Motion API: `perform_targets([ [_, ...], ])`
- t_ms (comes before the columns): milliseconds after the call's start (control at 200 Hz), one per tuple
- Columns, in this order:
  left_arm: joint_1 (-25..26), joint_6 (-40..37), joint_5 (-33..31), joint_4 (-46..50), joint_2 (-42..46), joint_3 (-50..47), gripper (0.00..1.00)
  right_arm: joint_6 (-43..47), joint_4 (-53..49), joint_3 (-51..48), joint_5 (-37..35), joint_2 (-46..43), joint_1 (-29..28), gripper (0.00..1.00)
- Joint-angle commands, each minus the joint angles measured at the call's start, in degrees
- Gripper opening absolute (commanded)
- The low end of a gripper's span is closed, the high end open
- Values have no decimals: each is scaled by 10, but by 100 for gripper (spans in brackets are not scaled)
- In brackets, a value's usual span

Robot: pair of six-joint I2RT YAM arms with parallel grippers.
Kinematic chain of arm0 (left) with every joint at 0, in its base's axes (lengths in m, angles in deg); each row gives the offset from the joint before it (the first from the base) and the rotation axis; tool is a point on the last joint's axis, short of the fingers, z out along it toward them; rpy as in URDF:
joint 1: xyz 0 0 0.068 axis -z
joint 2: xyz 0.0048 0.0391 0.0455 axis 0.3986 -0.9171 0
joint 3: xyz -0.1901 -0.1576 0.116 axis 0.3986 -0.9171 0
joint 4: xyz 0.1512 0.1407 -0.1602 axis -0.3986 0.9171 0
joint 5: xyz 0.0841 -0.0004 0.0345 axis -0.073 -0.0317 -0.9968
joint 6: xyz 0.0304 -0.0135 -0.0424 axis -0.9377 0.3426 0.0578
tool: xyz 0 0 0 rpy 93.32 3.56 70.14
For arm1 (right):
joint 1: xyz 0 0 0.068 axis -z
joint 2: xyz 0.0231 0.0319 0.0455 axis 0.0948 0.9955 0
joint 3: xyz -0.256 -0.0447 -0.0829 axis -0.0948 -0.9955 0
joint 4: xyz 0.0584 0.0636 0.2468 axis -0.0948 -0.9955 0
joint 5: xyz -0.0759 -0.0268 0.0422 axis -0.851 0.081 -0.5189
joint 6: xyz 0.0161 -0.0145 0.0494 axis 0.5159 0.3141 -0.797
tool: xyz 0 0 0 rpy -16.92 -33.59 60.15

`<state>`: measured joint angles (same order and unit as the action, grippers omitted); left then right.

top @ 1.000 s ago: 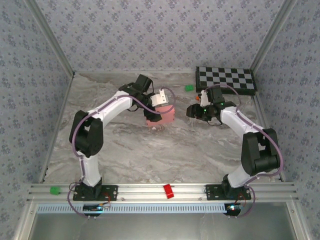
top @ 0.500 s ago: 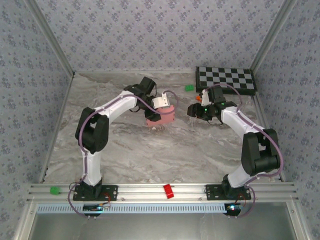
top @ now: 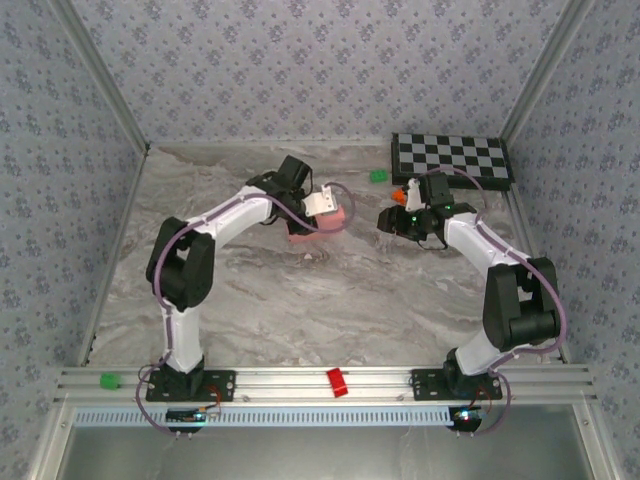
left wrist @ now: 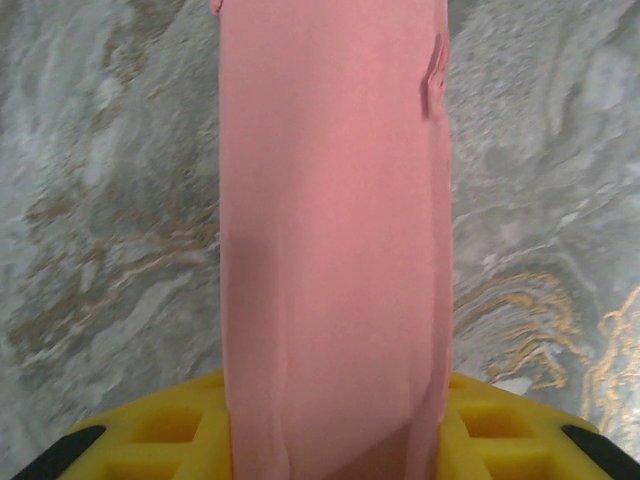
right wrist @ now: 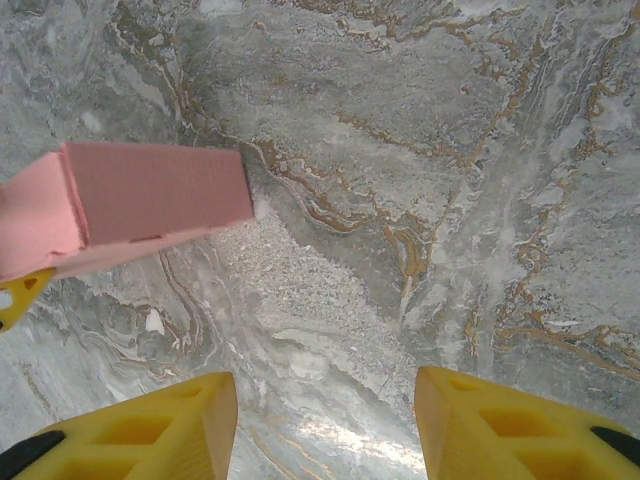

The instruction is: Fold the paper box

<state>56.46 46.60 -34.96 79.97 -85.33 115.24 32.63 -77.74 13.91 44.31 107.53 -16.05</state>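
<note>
The marble table [top: 300, 310] is bare on its near half. A little beyond centre is the paper box [top: 308, 236], which looks already formed into a shallow pink rectangle. I cannot tell whether it rests on the marble or hangs just above it.

The left gripper [left wrist: 335, 435] straddles one end. Its yellow fingers [left wrist: 150, 440] meet both long sides with no gap showing, so it appears clamped on the card. The card is thin, so too hard a squeeze may buckle a wall or spring a tucked flap. Carried by one end, the box may droop or slip out.

Just right of it, the right gripper [right wrist: 325, 400] hangs with jaws wide apart, holding nothing. A careless reach from there could knock the free end askew.

Farther right, the green block [top: 378, 176] and the checkerboard [top: 452, 158] lie close together.
</note>
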Motion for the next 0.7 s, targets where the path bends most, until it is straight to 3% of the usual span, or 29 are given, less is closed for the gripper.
perform_targets([
  [0, 7, 9, -77, -81, 59, -40, 37, -10, -6, -6, -6, 2, 5, 52],
  [240, 28, -15, -204, -215, 112, -157, 38, -15, 4, -5, 0, 15, 7, 51],
  [530, 70, -81, -379, -417, 97, -277, 40, -23, 16, -10, 9, 25, 7, 51],
  [700, 88, -97, -413, -496, 80, -314, 41, -24, 19, -15, 11, 29, 7, 51],
])
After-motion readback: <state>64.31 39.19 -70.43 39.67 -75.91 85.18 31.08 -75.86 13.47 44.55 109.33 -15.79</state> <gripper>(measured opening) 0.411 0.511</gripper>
